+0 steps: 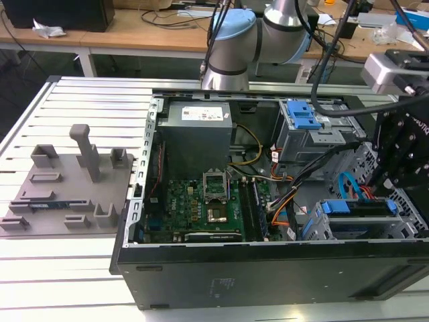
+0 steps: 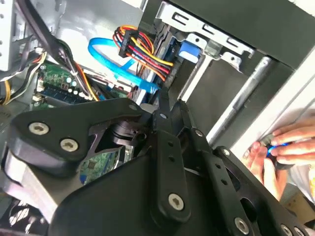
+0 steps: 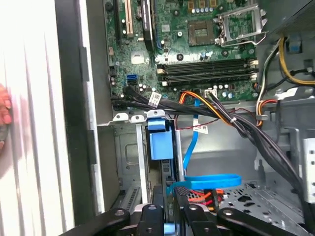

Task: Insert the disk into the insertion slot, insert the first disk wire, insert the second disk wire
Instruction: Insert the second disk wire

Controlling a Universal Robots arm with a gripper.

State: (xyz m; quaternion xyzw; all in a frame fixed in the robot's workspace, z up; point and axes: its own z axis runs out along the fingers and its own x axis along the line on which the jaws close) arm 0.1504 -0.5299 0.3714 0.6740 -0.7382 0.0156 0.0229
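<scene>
Sitting in the insertion slot (image 1: 315, 231) at the exterior view's right, the disk (image 1: 358, 208) shows its blue carrier. In the second wrist view, the gripper (image 2: 162, 105) reaches toward a blue cable (image 2: 106, 59); its jaws are part open, not clenched. In the first wrist view, the blue carrier tab (image 3: 160, 140) lies near the motherboard (image 3: 197, 44).

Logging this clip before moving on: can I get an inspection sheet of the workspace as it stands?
Surface: slatted metal table.
Job's things: disk with blue carrier sits in the low drive cage inside the open computer case.
Clutter: grey fixture tray beside the case.
Grippers: gripper down at the cage by the blue flat cable.
Cables: coloured wire bundle; black bundle.
Surroundings: person's hand at the case edge; benches behind.
</scene>
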